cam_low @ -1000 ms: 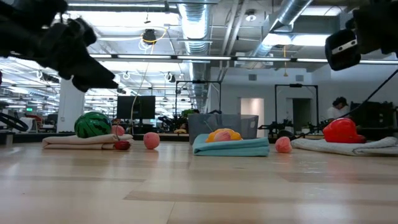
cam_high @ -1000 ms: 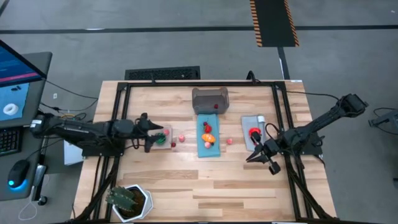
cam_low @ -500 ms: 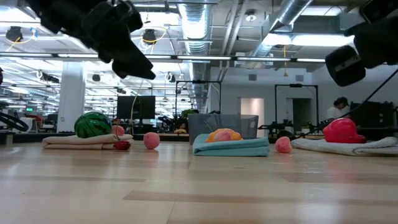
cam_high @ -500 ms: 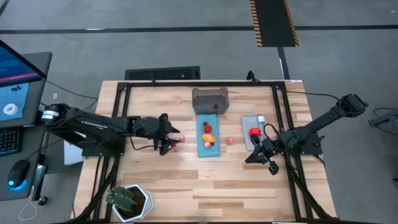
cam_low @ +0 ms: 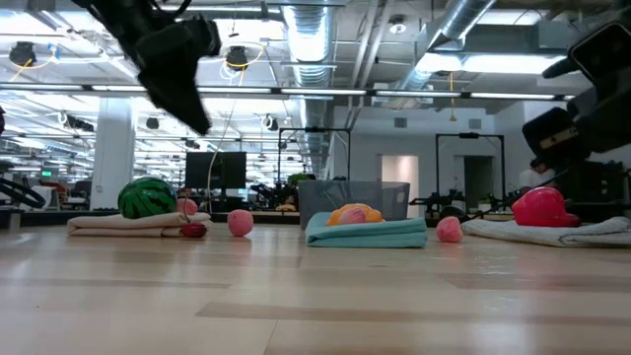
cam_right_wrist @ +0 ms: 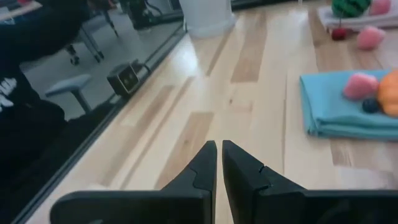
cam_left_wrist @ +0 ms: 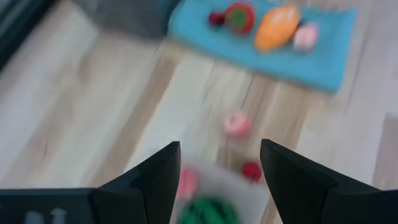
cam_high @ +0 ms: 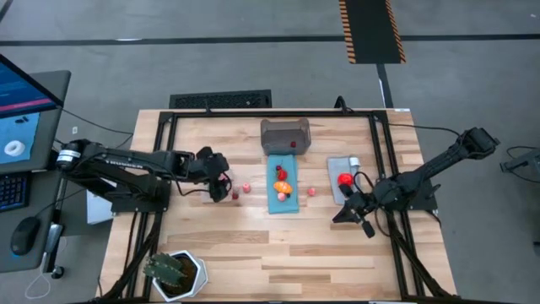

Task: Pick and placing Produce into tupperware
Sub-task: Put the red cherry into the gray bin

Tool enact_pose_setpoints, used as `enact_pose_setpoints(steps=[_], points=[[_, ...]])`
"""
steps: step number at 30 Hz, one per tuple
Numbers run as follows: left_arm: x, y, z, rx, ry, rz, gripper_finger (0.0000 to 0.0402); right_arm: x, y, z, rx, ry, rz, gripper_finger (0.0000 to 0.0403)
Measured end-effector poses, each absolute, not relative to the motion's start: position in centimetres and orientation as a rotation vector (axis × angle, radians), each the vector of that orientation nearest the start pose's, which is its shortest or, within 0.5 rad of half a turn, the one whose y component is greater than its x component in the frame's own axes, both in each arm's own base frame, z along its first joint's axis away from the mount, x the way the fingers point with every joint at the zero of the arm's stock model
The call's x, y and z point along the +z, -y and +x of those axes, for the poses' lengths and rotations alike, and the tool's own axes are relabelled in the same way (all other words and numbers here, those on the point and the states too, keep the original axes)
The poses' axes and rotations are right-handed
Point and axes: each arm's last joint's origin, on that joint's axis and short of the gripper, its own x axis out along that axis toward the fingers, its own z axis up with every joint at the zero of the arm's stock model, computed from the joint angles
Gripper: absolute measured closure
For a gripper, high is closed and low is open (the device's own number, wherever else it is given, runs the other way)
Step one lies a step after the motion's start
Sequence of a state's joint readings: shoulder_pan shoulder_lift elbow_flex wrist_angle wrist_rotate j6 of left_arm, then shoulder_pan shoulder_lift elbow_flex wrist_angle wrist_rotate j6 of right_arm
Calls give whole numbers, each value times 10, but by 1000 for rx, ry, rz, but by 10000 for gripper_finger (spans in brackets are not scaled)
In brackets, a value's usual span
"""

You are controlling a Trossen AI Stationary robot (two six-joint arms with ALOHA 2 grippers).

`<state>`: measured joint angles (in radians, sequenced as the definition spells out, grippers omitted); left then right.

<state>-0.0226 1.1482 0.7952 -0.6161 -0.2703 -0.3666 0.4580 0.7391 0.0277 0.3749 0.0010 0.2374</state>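
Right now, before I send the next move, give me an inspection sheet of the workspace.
Surface: wooden table, black frame around it.
Job's things: grey tupperware at the far edge; produce on the blue mat, a red piece on the right mat, two pink pieces on bare wood.
Clutter: potted plant at the near left corner.
Grippers: left gripper above the left mat, jaws open, empty; right gripper near the right mat, jaws shut, empty.
Cables: black cable off the right edge.
Surroundings: monitor, mouse left; open hall behind.
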Motion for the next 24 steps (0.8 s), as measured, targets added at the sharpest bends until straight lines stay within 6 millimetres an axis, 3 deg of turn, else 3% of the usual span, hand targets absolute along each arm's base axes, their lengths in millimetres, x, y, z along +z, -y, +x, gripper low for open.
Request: enact_pose_setpoints(steps=[9,17,24], points=[[225,1,218,326,-1026,-271,189,132,-62,125,406,-413,146,353],[192,5,243,242,-1134,-220,189,132,-62,125,406,-415,145,353],[173,6,251,240,-1206,-205,189,132,-62,125,406,-416,145,353]])
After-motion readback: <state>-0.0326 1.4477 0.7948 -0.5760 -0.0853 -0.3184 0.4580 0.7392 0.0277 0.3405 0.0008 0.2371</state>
